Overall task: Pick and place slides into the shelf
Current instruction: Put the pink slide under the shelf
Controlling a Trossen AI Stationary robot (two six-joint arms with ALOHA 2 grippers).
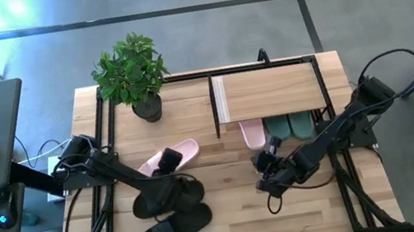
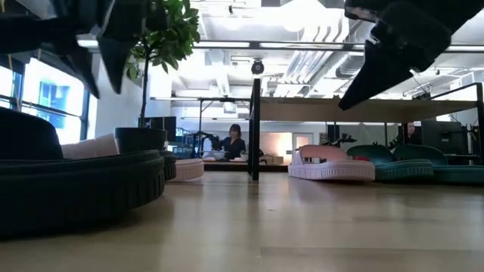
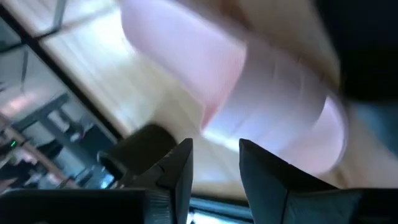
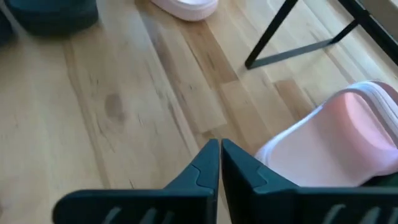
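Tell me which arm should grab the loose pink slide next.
Left, probably. The left gripper is open right over the loose pink slide; the right gripper is shut, empty, and off near the shelf.

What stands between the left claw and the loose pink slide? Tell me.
Nothing visible does. The left claw hangs open right over the pink slide, with only air between them.

Grey floor (image 1: 194, 35) (glossy), bright windows (image 2: 45, 98), ceiling pipes (image 2: 302, 68).
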